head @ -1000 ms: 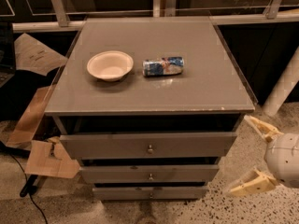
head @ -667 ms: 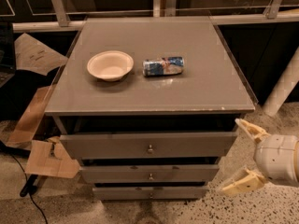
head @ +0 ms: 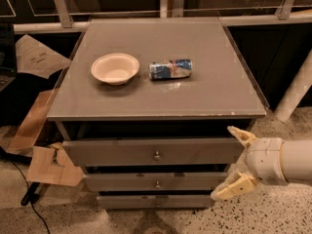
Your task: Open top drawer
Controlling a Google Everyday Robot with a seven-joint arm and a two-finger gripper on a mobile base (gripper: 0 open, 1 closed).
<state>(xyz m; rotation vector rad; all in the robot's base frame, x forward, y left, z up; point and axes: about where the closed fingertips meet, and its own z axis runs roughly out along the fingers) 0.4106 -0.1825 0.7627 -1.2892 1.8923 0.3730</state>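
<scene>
The top drawer (head: pixel 122 151) is the widest grey front of the cabinet, with a small round metal knob (head: pixel 157 155) at its centre. It stands slightly out from the cabinet, and its inside is hidden. Two narrower grey drawer fronts (head: pixel 146 183) sit below it. My gripper (head: pixel 233 162) is at the drawer's right end, level with it. Its two cream fingers (head: pixel 241 135) are spread wide apart and hold nothing. It is well to the right of the knob.
A white bowl (head: pixel 115 68) and a crushed blue can (head: pixel 170 69) lie on the grey cabinet top (head: pixel 214 91). Cardboard pieces (head: pixel 46 165) lie on the floor at the left. A white post (head: pixel 297 92) stands at the right. A rail runs behind the cabinet.
My gripper has moved left, from right of the cabinet to the right end of the top drawer front. The drawers, bowl and can have not moved.
</scene>
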